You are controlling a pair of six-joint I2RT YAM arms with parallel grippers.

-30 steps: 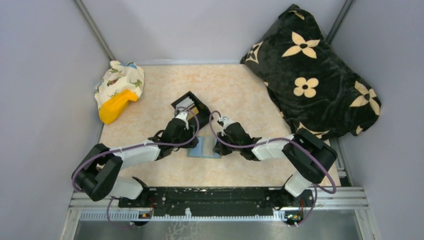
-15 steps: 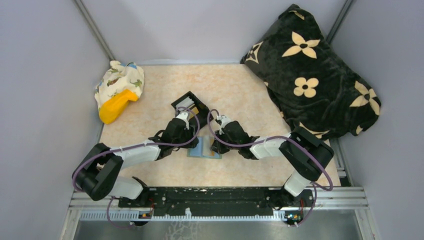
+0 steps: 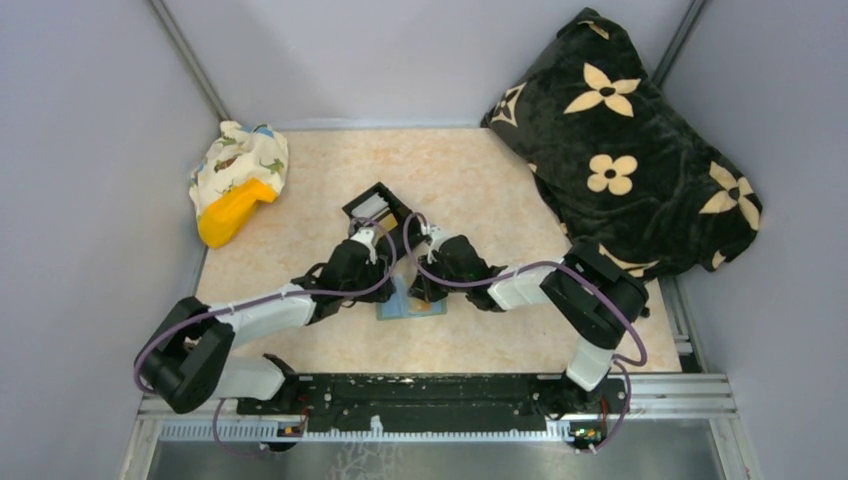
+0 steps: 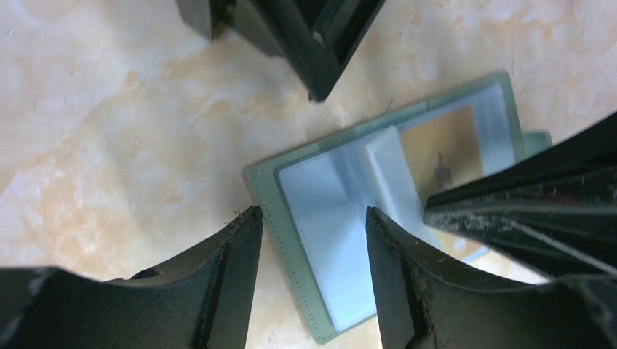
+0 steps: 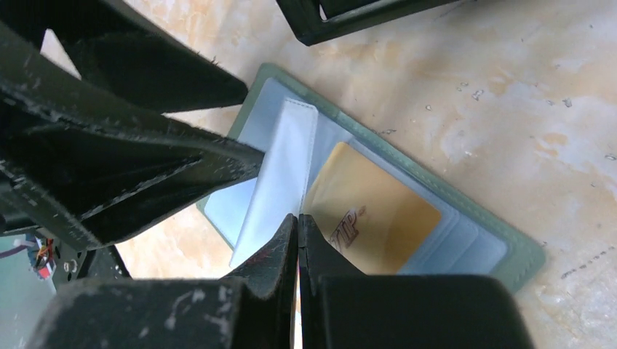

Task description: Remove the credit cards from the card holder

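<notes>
The sage-green card holder (image 3: 408,303) lies open on the table between both grippers. A tan-gold credit card (image 5: 371,211) with reddish lettering lies on its right inner panel, and it also shows in the left wrist view (image 4: 444,149). A pale blue-grey inner flap (image 5: 280,171) stands up at the fold. My right gripper (image 5: 298,217) is shut, its tips touching down where the flap meets the gold card's edge; nothing shows between its jaws. My left gripper (image 4: 313,212) is open, its fingers straddling the holder's left panel (image 4: 327,240) at its outer edge.
A black plastic box (image 3: 380,210) lies just behind the holder, close to both grippers. A black flowered blanket (image 3: 620,150) fills the back right. A printed cloth with a yellow object (image 3: 238,180) sits at the back left. Grey walls close in both sides.
The right arm has swung left, bringing its shut gripper in over the holder's middle. The left arm has shifted outward slightly; its jaws stay equally wide.
</notes>
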